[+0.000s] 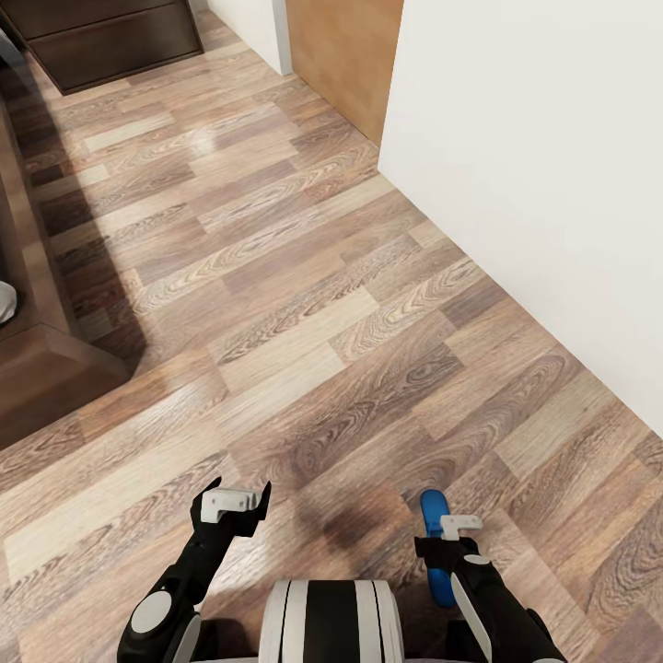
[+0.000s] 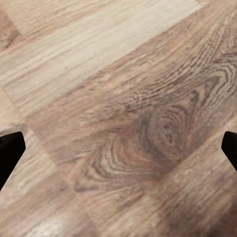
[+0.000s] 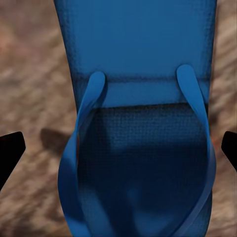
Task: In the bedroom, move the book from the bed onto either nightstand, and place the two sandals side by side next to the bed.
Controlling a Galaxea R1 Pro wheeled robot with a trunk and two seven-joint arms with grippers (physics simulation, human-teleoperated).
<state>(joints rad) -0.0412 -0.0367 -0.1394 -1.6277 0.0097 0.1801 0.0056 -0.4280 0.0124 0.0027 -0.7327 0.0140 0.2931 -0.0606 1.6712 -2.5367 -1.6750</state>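
Right gripper (image 1: 440,529) is open above a blue sandal (image 1: 435,543) on the wood-plank floor (image 1: 304,304); right wrist view shows the sandal (image 3: 136,123) between the spread fingers, not pinched. Left gripper (image 1: 232,502) fingers spread, empty, above bare floor. Risk: the sandal may slip or swing loose once lifted, if the hold is shallow. White wall (image 1: 552,166) close on the right; dark wooden furniture (image 1: 37,350) on the left narrows the path. Book and second sandal not identifiable.
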